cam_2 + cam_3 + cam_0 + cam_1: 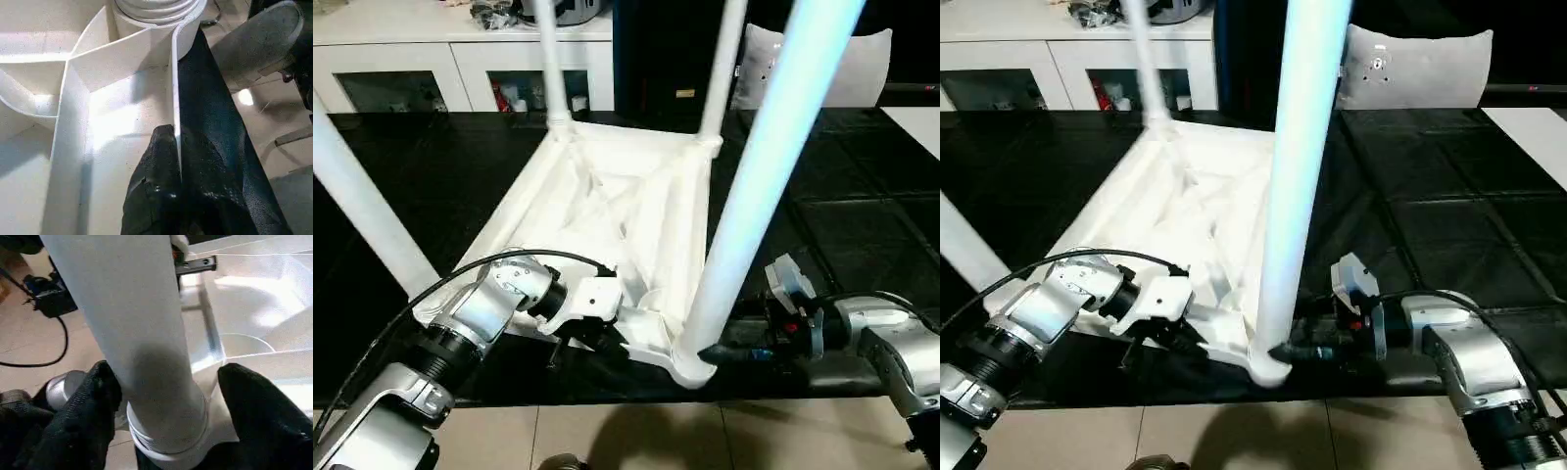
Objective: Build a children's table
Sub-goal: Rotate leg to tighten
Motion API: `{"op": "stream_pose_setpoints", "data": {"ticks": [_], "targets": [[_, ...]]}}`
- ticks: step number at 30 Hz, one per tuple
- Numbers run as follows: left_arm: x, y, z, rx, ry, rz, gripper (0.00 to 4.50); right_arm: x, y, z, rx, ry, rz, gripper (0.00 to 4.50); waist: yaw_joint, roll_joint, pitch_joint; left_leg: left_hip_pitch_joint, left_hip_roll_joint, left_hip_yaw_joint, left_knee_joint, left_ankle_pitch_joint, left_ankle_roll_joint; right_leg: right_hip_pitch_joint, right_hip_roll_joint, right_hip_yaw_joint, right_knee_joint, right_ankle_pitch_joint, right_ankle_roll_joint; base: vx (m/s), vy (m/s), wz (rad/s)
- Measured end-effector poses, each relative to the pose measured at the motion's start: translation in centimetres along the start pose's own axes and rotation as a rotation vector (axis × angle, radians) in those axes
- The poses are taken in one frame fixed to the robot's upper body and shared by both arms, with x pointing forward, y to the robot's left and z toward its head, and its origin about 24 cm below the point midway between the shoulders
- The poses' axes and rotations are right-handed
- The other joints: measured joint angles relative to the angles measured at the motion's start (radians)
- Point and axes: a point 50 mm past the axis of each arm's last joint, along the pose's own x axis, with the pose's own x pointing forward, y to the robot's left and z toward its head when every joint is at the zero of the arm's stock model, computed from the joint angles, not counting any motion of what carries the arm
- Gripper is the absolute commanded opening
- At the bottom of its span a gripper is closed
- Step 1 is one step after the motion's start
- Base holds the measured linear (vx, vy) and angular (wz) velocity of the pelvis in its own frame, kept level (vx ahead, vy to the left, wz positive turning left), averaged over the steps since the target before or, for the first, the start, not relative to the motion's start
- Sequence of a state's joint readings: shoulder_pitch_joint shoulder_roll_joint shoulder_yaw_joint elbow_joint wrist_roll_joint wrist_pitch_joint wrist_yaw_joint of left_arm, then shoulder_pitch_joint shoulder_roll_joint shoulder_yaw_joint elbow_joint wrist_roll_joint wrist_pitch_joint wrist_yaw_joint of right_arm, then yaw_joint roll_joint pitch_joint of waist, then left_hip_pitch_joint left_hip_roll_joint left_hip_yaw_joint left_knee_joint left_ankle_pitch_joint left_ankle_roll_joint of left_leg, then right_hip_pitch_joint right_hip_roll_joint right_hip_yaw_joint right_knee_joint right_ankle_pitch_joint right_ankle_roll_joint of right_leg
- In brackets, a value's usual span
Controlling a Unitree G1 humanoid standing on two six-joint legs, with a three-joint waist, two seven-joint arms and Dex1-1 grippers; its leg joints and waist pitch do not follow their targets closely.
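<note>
The left fingers [164,196] are pinched shut on the thin side wall of the tabletop [626,206], which lies upside down on the dark surface [842,215]. The right fingers [88,421] are spread open on both sides of the near leg [146,357], close to it, just above its corner socket [690,367]. The leg stands straight up between them, so the right arm is nearer to it. A grey shoe [259,44] on the floor is shown by the left wrist view. Two far legs [548,59] are seen standing from the head.
</note>
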State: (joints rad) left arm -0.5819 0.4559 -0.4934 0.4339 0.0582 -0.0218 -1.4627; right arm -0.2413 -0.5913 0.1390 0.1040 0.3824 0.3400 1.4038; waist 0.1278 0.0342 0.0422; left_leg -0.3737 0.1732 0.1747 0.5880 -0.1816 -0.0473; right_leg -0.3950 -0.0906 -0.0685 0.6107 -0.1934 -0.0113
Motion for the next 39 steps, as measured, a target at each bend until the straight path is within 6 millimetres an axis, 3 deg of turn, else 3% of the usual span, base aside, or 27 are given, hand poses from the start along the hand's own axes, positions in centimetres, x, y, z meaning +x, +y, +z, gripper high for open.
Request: {"op": "stream_pose_setpoints", "data": {"ticks": [9, 15, 20, 21, 25, 28, 31, 39], "targets": [[0.1, 0.1, 0.1, 0.008, 0.0, -0.008, 0.0, 0.8, 0.1, -0.4, 0.022, -0.002, 0.043, 2.27, 0.008, 0.0, 0.0, 0.0, 0.0, 0.0, 0.0, 0.0, 0.0, 0.0, 0.0, 0.0, 0.0, 0.0, 0.0, 0.0, 0.0, 0.0], [0.0, 0.0, -0.1, -0.059, -0.03, 0.003, 0.0, 1.4, 0.3, -0.4, 0.036, -0.028, 0.002, 2.09, 0.006, 0.0, 0.0, 0.003, 0.0, 0.001, -0.001, 0.0, 0.0, 0.001, 0.0, 0.0, 0.002, 0.0, 0.0, 0.0, 0.0, 0.0], [-0.7, 0.3, -1.1, -0.191, -0.026, 0.12, 0.0, 3.2, -0.3, -0.3, 0.069, -0.086, -0.19, 2.05, -0.036, 0.001, -0.001, 0.01, 0.001, 0.001, -0.002, 0.0, -0.001, 0.006, 0.0, 0.0, 0.002, -0.002, 0.006, 0.0, 0.0, 0.0], [-0.7, 0.6, -1.2, -0.231, -0.025, 0.173, 0.0, 3.6, -0.8, -0.2, 0.086, -0.1, -0.285, 2.04, -0.053, 0.0, 0.0, 0.01, 0.0, 0.0, -0.001, 0.0, -0.001, 0.007, 0.0, 0.0, 0.0, -0.003, 0.007, -0.051, 0.007, -0.1], [0.7, 2.0, -0.5, -0.343, -0.065, 0.351, 0.0, 4.4, -2.9, 0.4, 0.156, -0.14, -0.596, 2.03, -0.105, -0.002, 0.001, 0.01, 0.0, -0.002, 0.0, 0.0, -0.001, 0.006, 0.0, -0.003, -0.009, -0.003, 0.008, -0.017, 0.005, -0.04], [2.0, 2.8, 0.3, -0.381, -0.096, 0.438, 0.0, 4.7, -4.0, 0.7, 0.18, -0.164, -0.767, 2.03, -0.127, -0.001, 0.001, 0.007, 0.0, -0.009, -0.001, 0.0, -0.001, 0.006, -0.001, -0.012, -0.023, -0.003, 0.008, -0.007, 0.012, -0.06], [2.8, 3.2, 1.0, -0.403, -0.117, 0.484, 0.0, 4.7, -4.4, 0.8, 0.174, -0.183, -0.85, 2.69, -0.129, 0.001, 0.0, 0.008, 0.0, -0.01, -0.003, 0.0, -0.001, 0.006, -0.001, -0.015, -0.032, -0.001, 0.007, 0.0, 0.0, 0.0], [3.5, 3.1, 2.0, -0.359, -0.142, 0.436, 0.0, 3.7, -3.9, 0.3, 0.137, -0.193, -0.836, 3.35, -0.086, 0.003, 0.0, 0.008, -0.001, -0.004, -0.009, -0.001, 0.001, 0.005, -0.001, -0.008, -0.033, 0.023, 0.002, 0.0, 0.0, 0.0]]}}
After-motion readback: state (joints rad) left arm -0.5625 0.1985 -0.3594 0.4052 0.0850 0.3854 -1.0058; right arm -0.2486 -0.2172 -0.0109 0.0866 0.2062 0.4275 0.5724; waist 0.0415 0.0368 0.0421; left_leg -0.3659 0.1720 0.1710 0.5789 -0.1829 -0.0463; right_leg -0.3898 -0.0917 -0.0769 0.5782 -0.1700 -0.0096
